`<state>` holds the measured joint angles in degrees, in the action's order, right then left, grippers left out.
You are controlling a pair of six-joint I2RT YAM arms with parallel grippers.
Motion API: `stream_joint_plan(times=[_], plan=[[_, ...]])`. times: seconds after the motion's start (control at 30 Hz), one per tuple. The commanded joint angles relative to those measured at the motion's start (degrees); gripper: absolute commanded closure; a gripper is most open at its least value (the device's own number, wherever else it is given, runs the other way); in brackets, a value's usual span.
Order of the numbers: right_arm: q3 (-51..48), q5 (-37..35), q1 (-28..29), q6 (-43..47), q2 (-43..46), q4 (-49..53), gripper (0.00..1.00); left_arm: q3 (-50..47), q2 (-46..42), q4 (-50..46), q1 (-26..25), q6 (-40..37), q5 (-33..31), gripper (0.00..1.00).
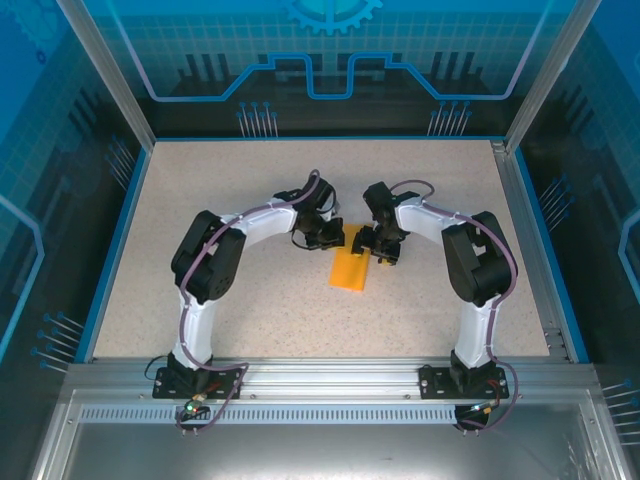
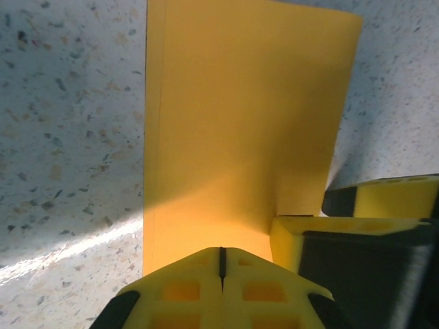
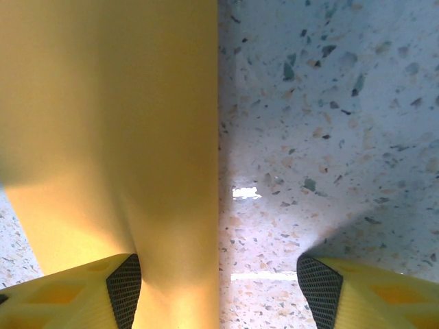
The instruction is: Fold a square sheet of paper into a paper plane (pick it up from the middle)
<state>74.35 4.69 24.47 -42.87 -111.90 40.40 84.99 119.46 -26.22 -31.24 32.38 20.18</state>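
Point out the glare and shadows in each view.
Top external: even light, the sheet of paper sharp. Left wrist: bright streak of glare across the table. Right wrist: small glare spot on the table, soft shadow beside the sheet of paper.

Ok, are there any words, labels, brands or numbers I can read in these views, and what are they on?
None: no readable text in any view.
The square sheet of paper is plain orange-yellow, with no print.
The back wall panel carries a gear and line graphics, no letters or digits.
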Motion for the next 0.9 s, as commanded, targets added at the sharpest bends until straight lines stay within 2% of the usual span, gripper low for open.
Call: stream_joint_plan(times=[0.0,0.4,0.87], plan=[[-2.28,-3.37,0.3,0.16,-4.14,1.3,0.31,2.68,2.34,-3.47,-0.99,-1.97,-2.52,1.0],[-2.41,-3.12,0.36,0.26,-4.3,1.18,0.31,4.24,4.46,-5.77,-2.83,-3.54,-7.33,1.0],[-0.64,-1.16,0.32,1.51,-2.85,0.39,0.3,0.8,5.77,-4.81,-3.04,-3.24,-8.08,1.0]])
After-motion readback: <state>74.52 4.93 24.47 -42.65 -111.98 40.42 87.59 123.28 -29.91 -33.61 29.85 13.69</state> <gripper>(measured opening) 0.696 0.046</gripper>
